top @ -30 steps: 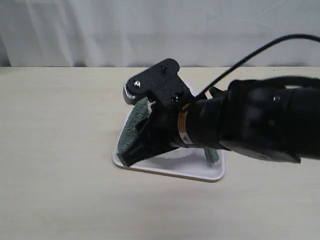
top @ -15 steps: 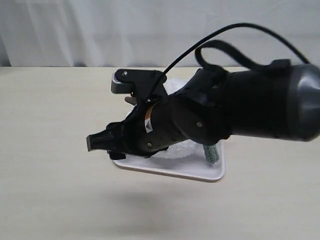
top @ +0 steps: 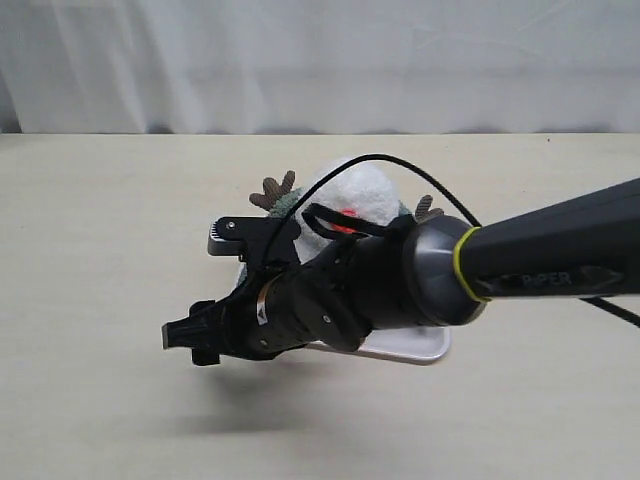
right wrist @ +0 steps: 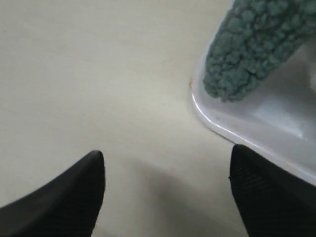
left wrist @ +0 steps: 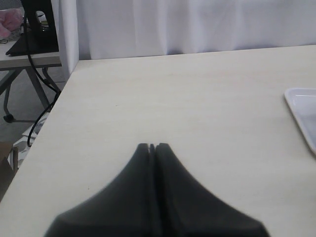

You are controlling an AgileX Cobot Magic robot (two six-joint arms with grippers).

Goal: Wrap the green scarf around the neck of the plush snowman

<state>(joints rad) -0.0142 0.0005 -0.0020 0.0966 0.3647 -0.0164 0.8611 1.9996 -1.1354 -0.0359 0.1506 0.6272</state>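
Note:
The plush snowman sits on a white tray; its white head, orange nose and brown twig arms show above my right arm, which hides its body and neck. A little of the green scarf shows beside its head. One fuzzy scarf end lies at the tray's corner. My right gripper hangs open over bare table just left of the tray, holding nothing. My left gripper is shut and empty above the table, apart from the tray edge; it is out of the exterior view.
My right arm reaches across from the right, low in front of the tray. A white curtain backs the table. In the left wrist view the table's edge drops off to a stand and cables.
My right arm has swung left and down, off the tray. Its gripper now hangs over bare table, and the snowman's head has come into view.

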